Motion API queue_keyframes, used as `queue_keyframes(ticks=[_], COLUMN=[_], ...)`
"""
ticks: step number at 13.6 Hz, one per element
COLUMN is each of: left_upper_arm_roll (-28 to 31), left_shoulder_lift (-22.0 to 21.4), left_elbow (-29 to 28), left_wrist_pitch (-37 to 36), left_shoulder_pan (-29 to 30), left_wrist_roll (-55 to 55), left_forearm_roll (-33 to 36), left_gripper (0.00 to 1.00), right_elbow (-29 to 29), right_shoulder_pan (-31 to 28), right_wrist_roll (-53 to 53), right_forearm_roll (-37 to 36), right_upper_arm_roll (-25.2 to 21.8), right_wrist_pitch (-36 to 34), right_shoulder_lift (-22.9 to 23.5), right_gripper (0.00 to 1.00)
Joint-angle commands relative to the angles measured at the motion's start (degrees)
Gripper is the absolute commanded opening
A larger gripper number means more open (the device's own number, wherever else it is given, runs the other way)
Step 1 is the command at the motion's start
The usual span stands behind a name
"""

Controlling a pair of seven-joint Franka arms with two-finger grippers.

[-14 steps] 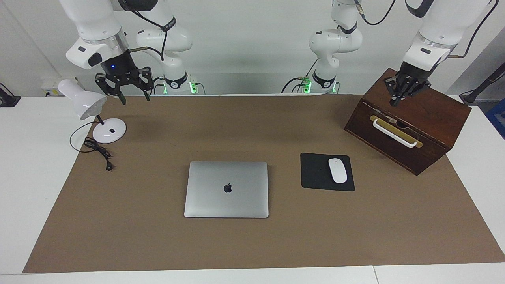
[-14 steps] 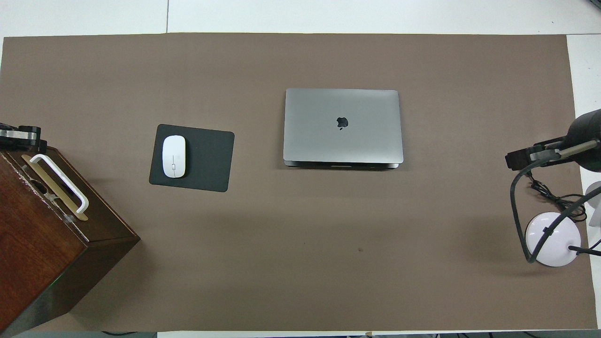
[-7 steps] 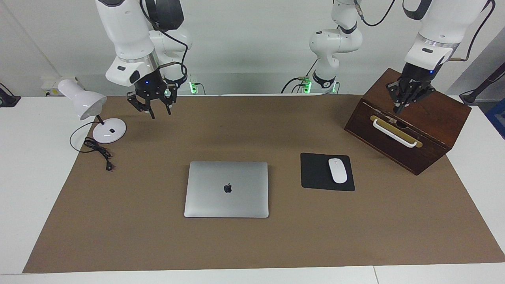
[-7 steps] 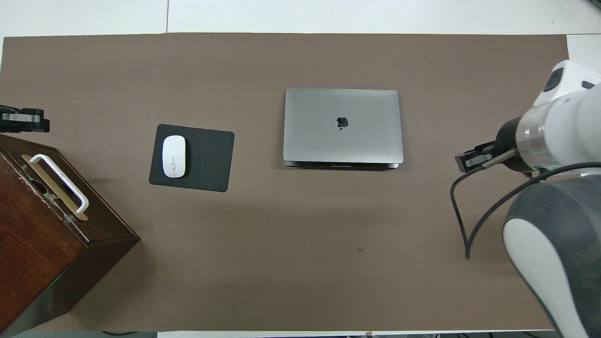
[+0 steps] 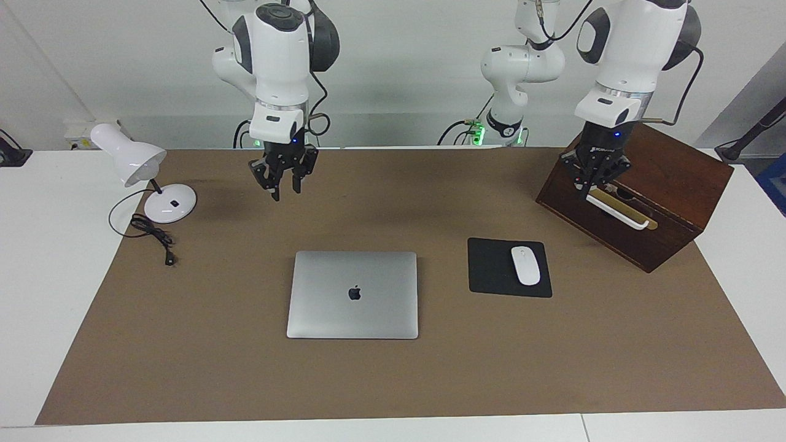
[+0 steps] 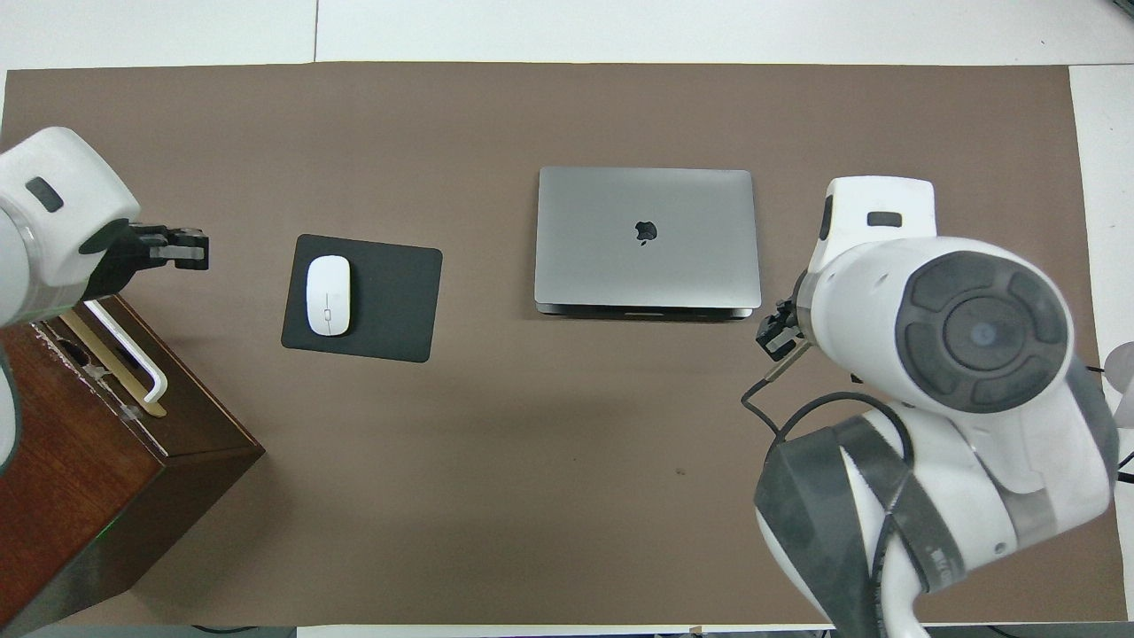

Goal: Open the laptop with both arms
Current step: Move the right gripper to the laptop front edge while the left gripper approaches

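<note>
The lamp (image 5: 142, 178) stands at the right arm's end of the mat (image 5: 245, 380). The right gripper (image 5: 284, 191) hangs over the mat between lamp and laptop (image 5: 353, 294), fingers slightly apart, empty. The laptop lies closed. The left gripper (image 5: 591, 187), pinched closed, hangs in the air between the box (image 5: 669, 184) and the mouse pad.

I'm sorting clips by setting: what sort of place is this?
Probably a robot lab's mock office desk: a closed laptop, a mouse on its pad and a desk lamp on a brown mat, with two robot arms mounted at the table's edge.
</note>
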Motion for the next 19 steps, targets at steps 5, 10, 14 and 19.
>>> queue_keyframes(ticks=[5, 10, 14, 19], left_upper_arm_roll=[0.9, 1.0, 1.0, 1.0], left_shoulder_lift=[-10.0, -12.1, -11.7, -10.4], left_elbow=[-18.5, -26.4, -29.7, -36.2], left_wrist_pitch=[16.3, 25.7, 31.3, 42.8], left_shoulder_pan=[-5.4, -9.3, -12.6, -17.3], left_wrist_roll=[0.8, 0.7, 0.4, 0.5], left_forearm_roll=[-2.6, -3.8, -5.0, -5.8], left_gripper=[0.0, 0.0, 0.0, 0.0], right_elbow=[-11.6, -13.2, -13.9, -14.0], right_shoulder_pan=[-0.1, 0.3, 0.2, 0.3], right_wrist_roll=[-2.7, -1.7, 6.9, 19.4], right_forearm_roll=[-8.8, -17.1, -27.9, -41.2], right_upper_arm_roll=[3.3, 5.7, 5.6, 5.7], right_wrist_pitch=[17.5, 21.8, 27.4, 29.1], right_shoulder_lift=[-0.5, 2.0, 6.9, 11.7], right_gripper=[0.53, 0.53, 0.52, 0.52])
